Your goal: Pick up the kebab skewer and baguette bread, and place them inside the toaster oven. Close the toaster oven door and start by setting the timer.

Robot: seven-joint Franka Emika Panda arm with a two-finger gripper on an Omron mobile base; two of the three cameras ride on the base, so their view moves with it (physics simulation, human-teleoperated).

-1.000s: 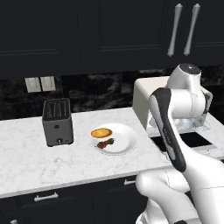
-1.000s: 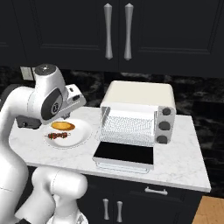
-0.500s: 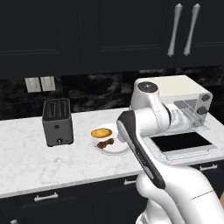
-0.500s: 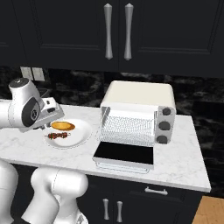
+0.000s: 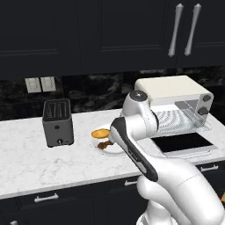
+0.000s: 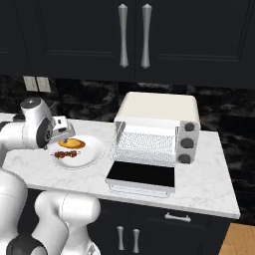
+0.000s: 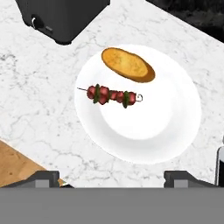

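left base: skewer (image 5: 104, 144) and bread (image 5: 100, 132) on plate (image 5: 115, 151), desk (image 5: 26, 162) | right base: oven (image 6: 158, 130) door (image 6: 142, 176) down, plate left of it | hand: jaws (image 7: 111, 178) wide, empty, above skewer (image 7: 113, 95)

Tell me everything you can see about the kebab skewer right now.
The kebab skewer is a thin stick threaded with dark red meat chunks and a few green pieces, its bare ends poking out either side. It lies flat on the white plate, toward one edge, close beside the baguette bread but not touching it. The plate sits on the marble counter near the dark toaster. Nothing grips it.
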